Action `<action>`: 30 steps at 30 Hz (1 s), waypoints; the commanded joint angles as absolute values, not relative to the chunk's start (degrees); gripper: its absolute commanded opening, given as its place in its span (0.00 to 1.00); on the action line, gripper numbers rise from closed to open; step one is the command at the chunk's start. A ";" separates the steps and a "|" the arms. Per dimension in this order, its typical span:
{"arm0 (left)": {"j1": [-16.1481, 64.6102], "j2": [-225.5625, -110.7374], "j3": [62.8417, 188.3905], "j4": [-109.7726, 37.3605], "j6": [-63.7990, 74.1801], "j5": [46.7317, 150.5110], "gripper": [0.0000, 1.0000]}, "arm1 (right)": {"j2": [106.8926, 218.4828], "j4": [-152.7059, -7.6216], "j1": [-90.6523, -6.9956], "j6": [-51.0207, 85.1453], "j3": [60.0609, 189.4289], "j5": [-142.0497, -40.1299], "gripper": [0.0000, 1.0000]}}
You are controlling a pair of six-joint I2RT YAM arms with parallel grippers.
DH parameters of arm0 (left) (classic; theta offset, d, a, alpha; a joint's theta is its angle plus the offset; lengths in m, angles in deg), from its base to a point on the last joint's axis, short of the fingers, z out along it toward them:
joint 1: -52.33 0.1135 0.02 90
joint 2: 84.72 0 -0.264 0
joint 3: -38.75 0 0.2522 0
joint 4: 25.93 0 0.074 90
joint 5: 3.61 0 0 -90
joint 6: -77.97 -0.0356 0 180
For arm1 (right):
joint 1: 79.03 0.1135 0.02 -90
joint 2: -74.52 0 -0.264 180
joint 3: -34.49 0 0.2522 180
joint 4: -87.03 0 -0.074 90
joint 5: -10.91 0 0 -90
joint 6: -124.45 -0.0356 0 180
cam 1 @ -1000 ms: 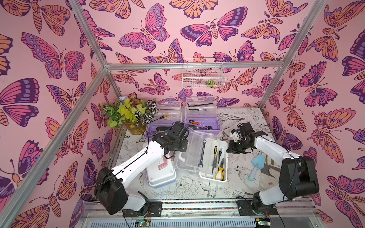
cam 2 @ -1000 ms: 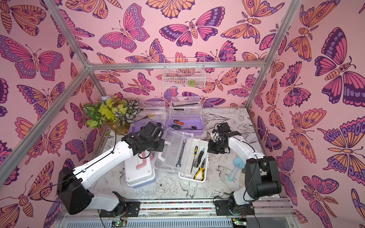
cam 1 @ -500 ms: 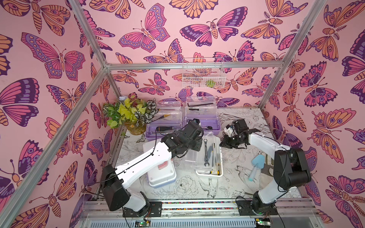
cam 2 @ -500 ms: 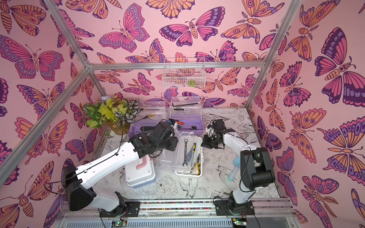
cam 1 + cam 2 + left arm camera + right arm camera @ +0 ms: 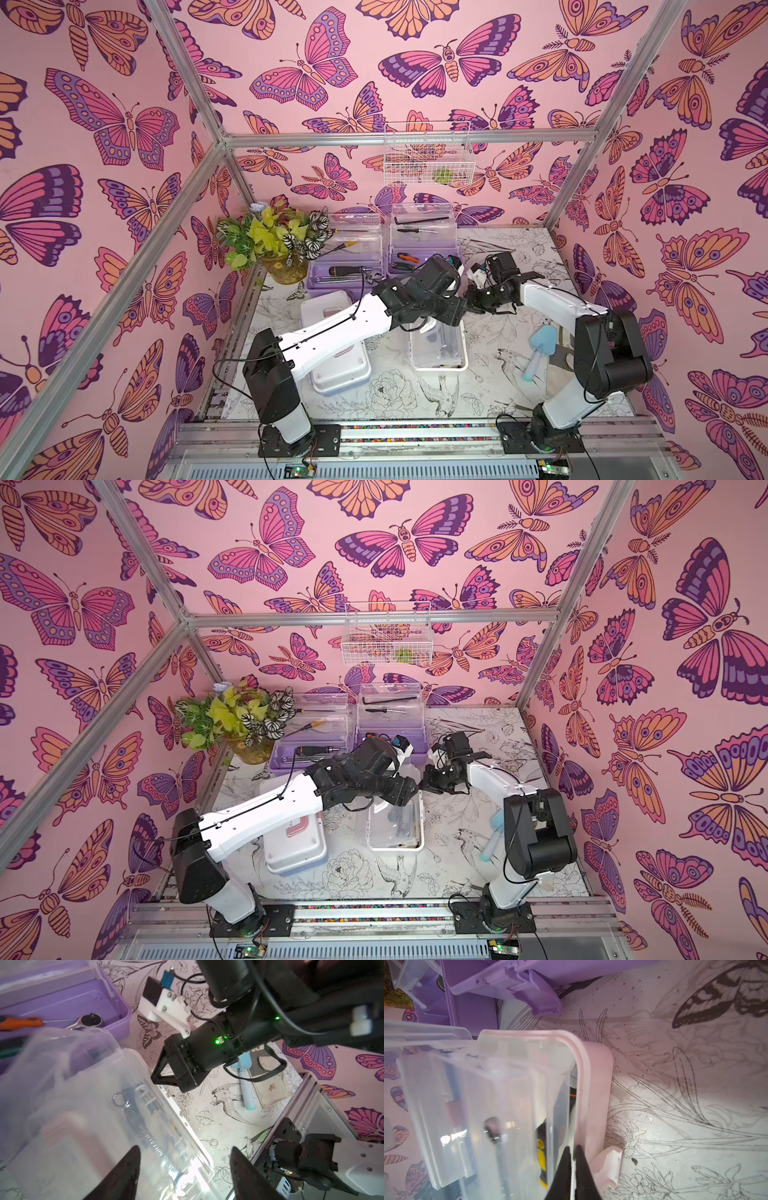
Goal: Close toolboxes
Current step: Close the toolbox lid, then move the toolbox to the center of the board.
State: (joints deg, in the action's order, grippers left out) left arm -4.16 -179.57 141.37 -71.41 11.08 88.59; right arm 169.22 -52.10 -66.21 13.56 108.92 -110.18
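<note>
Floral-print tabletop (image 5: 498,374), left fingers (image 5: 124,1176) spread above clear lid (image 5: 83,1126) of white toolbox (image 5: 436,365), right fingers (image 5: 584,1174) pressed together at its rim

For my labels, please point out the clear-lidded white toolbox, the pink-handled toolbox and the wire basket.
clear-lidded white toolbox (image 5: 442,347): in a top view, on its lid.
pink-handled toolbox (image 5: 295,852): in a top view, on its white lid.
wire basket (image 5: 411,172): in a top view, on its front mesh.

Bright, even light; wrist views smeared, perhaps motion; edges bowed.
</note>
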 commanded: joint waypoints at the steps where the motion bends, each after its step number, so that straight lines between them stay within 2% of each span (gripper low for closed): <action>1: -4.51 -178.15 142.62 -72.41 9.97 88.11 0.78 | 169.59 -51.29 -66.76 14.21 106.85 -109.43 0.13; 5: -2.68 -176.58 139.45 -73.31 9.79 86.69 0.88 | 169.82 -51.54 -66.72 14.87 106.26 -110.51 0.13; 8: -1.13 -176.91 136.98 -74.21 10.54 85.88 1.00 | 169.25 -49.75 -66.85 16.02 106.65 -108.98 0.14; 13: -0.32 -180.50 134.89 -76.07 11.34 81.47 0.98 | 165.18 -46.72 -70.54 16.69 105.81 -104.27 0.20; 18: 0.38 -184.39 135.25 -76.39 13.08 81.44 0.99 | 157.21 -44.99 -75.23 16.78 102.92 -104.84 0.36; 24: 0.90 -188.41 137.64 -79.06 13.90 81.24 0.99 | 152.05 -44.67 -75.77 15.08 99.68 -104.78 0.37; 30: 0.83 -192.74 144.05 -88.14 12.59 78.17 0.99 | 150.13 -46.73 -75.68 12.25 96.10 -103.61 0.37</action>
State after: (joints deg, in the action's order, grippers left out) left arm 0.56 -189.67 142.68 -79.35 12.66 80.46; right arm 150.99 -46.85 -75.67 13.78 96.94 -105.13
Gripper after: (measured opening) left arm 0.985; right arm 0.370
